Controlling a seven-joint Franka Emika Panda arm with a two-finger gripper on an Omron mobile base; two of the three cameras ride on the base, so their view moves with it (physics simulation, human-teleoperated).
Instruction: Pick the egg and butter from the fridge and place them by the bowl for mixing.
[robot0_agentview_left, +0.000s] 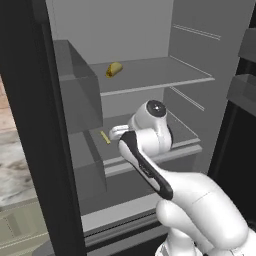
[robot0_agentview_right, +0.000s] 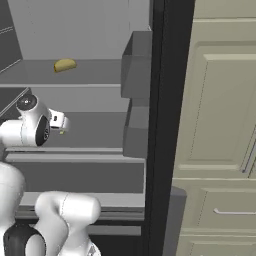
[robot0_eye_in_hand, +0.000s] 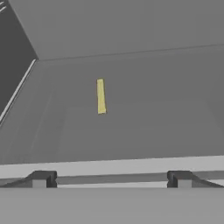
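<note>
The fridge (robot0_agentview_left: 130, 30) stands open, its grey shelves in front of me. The butter (robot0_eye_in_hand: 101, 96), a thin pale-yellow stick, lies flat on the middle shelf (robot0_eye_in_hand: 166, 122); it also shows as the butter (robot0_agentview_left: 105, 137) in the left base view. My gripper (robot0_eye_in_hand: 111, 179) is open, its two dark fingertips (robot0_eye_in_hand: 43, 178) wide apart at the shelf's front edge. It is short of the butter and holds nothing. In the left base view my white hand (robot0_agentview_left: 118, 132) reaches in just right of the stick. The egg and the bowl are out of view.
A yellow-green folded food item (robot0_agentview_left: 114, 69) lies on the upper shelf. Grey bins (robot0_agentview_left: 75, 90) line the fridge's left side, and door bins (robot0_agentview_left: 245, 85) hang at the right. Cream cabinet doors (robot0_agentview_right: 220, 125) stand right of the fridge. A marble counter (robot0_agentview_left: 15, 165) lies at the left.
</note>
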